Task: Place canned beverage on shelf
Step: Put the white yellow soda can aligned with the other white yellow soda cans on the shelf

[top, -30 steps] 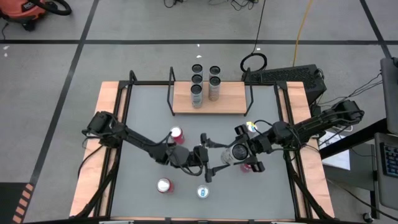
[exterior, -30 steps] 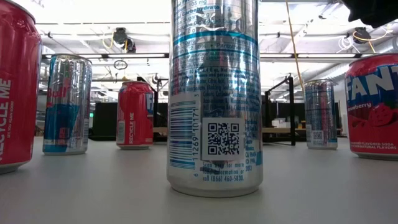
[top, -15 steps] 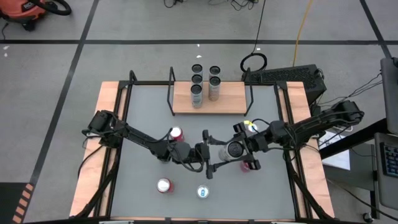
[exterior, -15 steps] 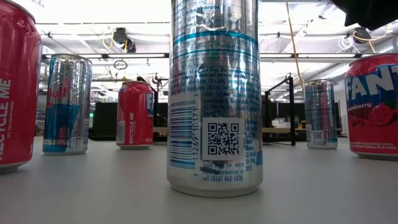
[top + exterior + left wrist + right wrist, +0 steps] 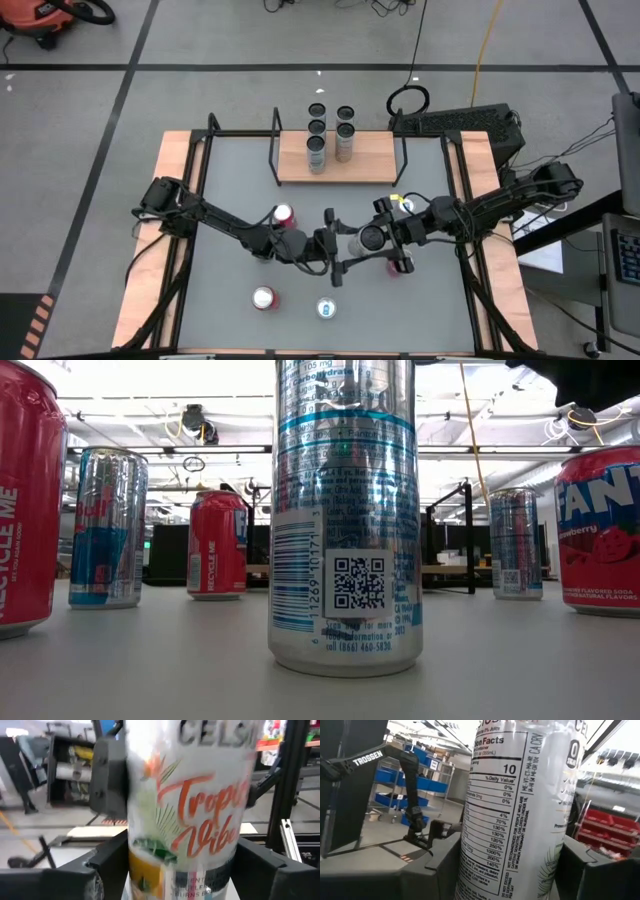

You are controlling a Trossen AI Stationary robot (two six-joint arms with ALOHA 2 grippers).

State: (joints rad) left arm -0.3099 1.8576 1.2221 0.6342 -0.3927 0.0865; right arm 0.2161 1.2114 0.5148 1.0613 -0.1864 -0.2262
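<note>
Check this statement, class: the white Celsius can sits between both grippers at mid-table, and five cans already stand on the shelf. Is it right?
No detail is wrong. The high view shows five cans on the shelf. The rest holds: the white Celsius can sits between the left gripper and right gripper at mid-table.

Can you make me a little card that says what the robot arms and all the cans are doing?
Held can: white can, up over the middle of the table
Right gripper: jaws shut on the white can
Left gripper: jaws open, one on each side of the same can
Shelf: at the far edge of the table, apart from both arms
Cans on shelf: several, standing upright
Loose cans on table: red cans and three silver-blue cans
</note>
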